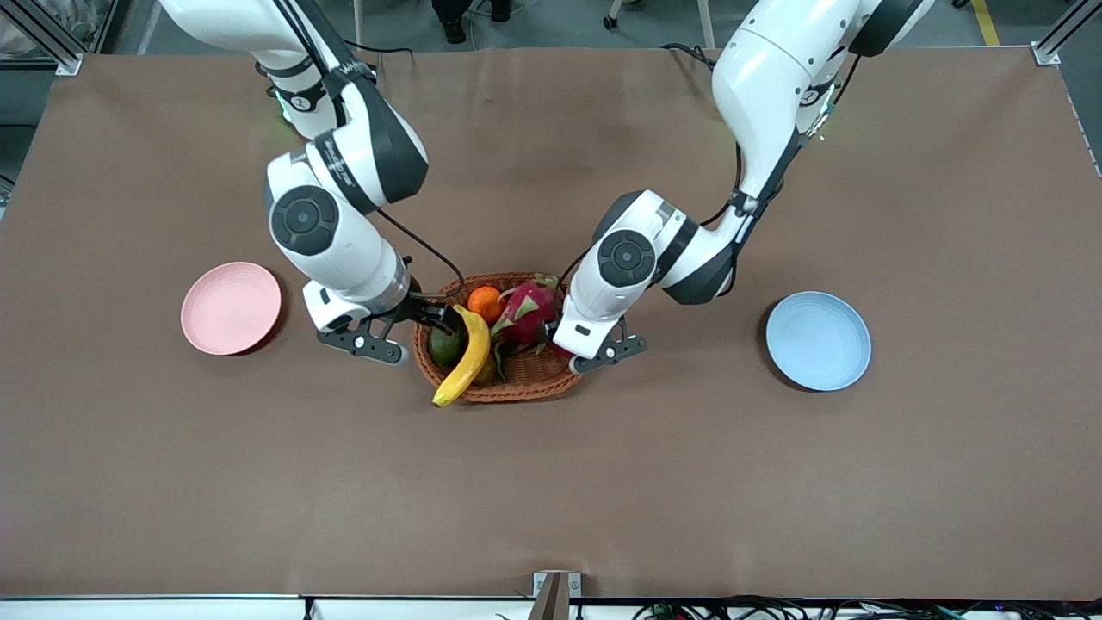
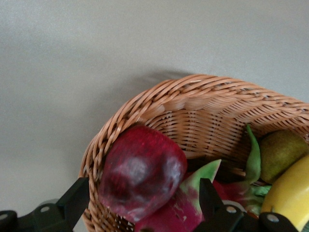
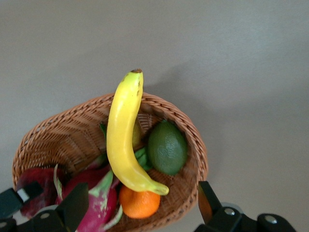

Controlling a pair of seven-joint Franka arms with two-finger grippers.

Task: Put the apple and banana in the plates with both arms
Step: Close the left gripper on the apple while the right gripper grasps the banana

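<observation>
A brown wicker basket (image 1: 504,379) is seen mid-table, packed with fruit. The banana (image 1: 467,356) is laid across the side of the basket toward the right arm's end, its lower tip overhanging the rim nearest the front camera. The apple (image 2: 141,171) is wedged against the wall toward the left arm's end, touching a pink dragon fruit (image 1: 527,312) — an orange (image 1: 485,302), a green avocado (image 3: 167,147) and a small brownish-green fruit (image 2: 281,152) crowd the rest.

The right gripper (image 3: 140,203) is held over the basket's edge, fingers spread apart around nothing. The left gripper (image 2: 145,203) is held low over the apple, fingers apart — one on each side.

The pink plate (image 1: 231,307) lies toward the right arm's end, the blue plate (image 1: 818,340) toward the left arm's end, both well apart from the basket.
</observation>
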